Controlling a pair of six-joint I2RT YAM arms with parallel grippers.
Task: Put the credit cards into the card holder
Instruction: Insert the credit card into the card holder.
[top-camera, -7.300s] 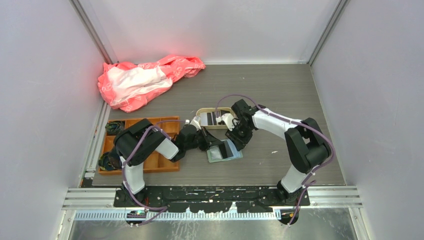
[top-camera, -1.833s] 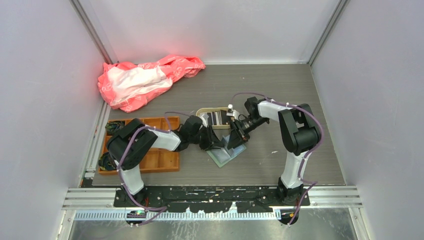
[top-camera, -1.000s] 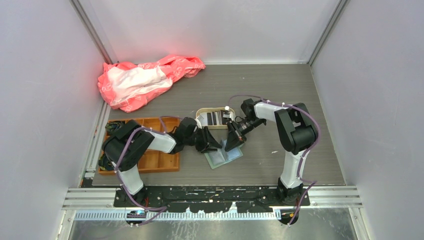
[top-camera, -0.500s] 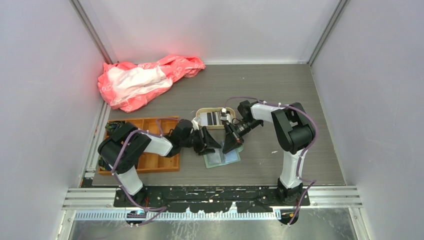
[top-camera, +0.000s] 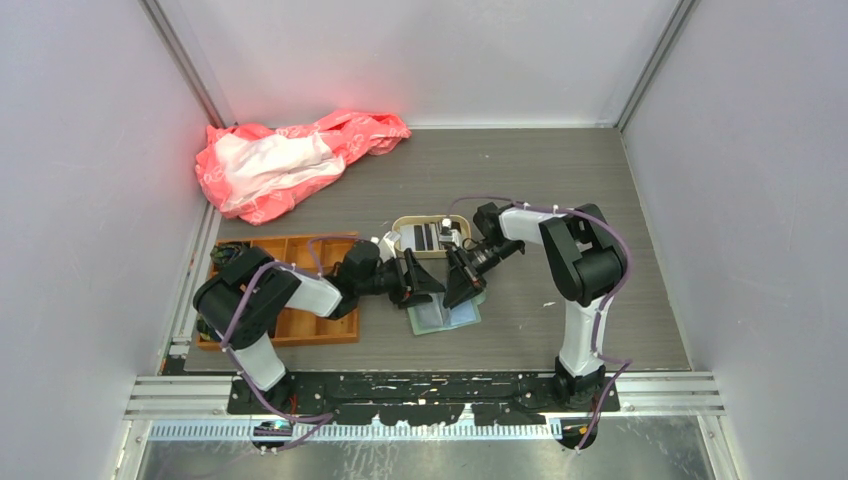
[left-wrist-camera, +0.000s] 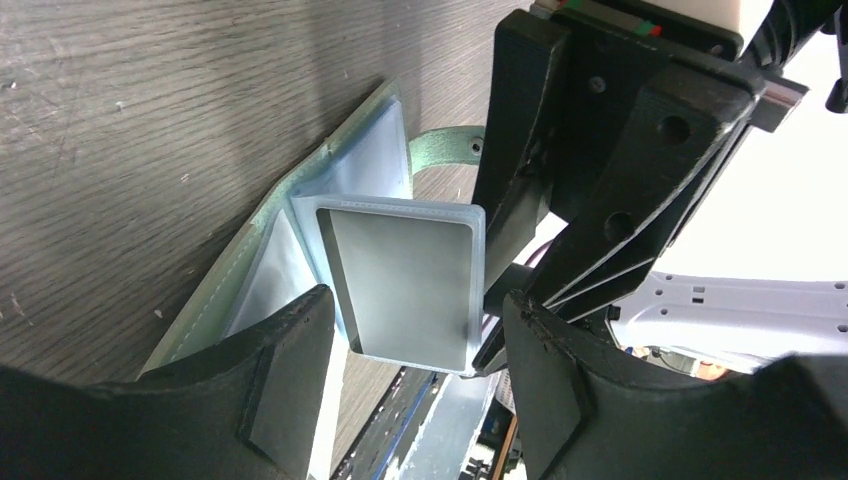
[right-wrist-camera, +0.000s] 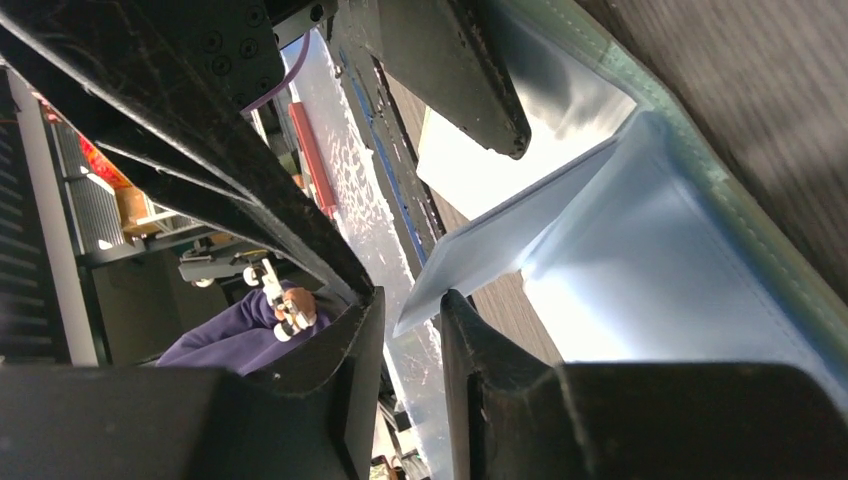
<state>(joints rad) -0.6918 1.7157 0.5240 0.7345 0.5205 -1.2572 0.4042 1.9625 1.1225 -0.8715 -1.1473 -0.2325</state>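
Note:
The sage-green card holder (top-camera: 445, 315) (left-wrist-camera: 262, 225) (right-wrist-camera: 700, 165) lies open on the table. One clear pocket leaf (right-wrist-camera: 520, 240) stands up from it with a grey credit card (left-wrist-camera: 405, 285) inside. My left gripper (top-camera: 425, 285) (left-wrist-camera: 418, 330) is open, and the leaf with the card sits between its fingers, touching neither. My right gripper (top-camera: 458, 285) (right-wrist-camera: 412, 310) faces it from the other side. It is open by a narrow gap, with the leaf's corner at its mouth against one fingertip. More credit cards (top-camera: 425, 237) lie in the beige tray (top-camera: 400, 225).
An orange compartment tray (top-camera: 300, 300) sits to the left under the left arm. A red and white bag (top-camera: 290, 160) lies crumpled at the back left. Grey walls close in the table on three sides.
Both grippers have risen slightly over the card holder. The holder, turned askew earlier, now lies straighter on the table.

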